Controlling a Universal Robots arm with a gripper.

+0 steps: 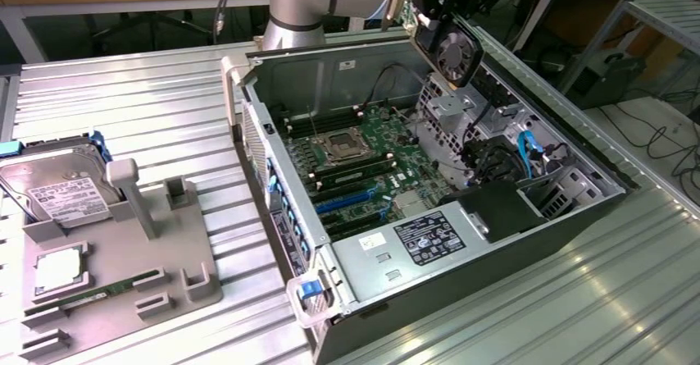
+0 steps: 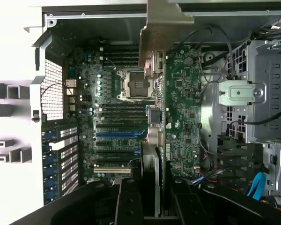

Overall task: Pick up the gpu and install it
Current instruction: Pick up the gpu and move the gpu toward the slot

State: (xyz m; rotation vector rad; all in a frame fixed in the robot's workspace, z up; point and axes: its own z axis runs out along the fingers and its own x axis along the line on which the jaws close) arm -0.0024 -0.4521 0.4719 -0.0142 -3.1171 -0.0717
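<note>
- Arm: the grey jointed robot arm (image 1: 301, 4) stands behind the open case and reaches over its far rim, with the wrist pointing down into the interior.
- Tool: the black two-finger gripper (image 1: 438, 8) (image 2: 154, 190) is clenched on the gpu (image 1: 454, 53) (image 2: 154, 117), one finger on each face of the card.
- Task item: the gpu is a thin black rectangular circuit card with a round fan on one face. It hangs in the air above the far part of the case, tilted, fan face toward the exterior camera.
- From the wrist, the card is seen edge-on, with its pale metal bracket (image 2: 161, 28) at the end away from the fingers.
- Case: the dark metal computer case (image 1: 438, 299) lies on its side, open, on the ribbed metal table (image 1: 547, 316).
- The green motherboard (image 1: 383, 164) (image 2: 107, 140) lies below the card. Its blue expansion slots (image 1: 344, 201) (image 2: 119, 133) are unoccupied and well apart from the card.
- Tray: the grey moulded tray (image 1: 180, 275) at the exterior view's left holds a silver hard drive (image 1: 61, 189).
</note>
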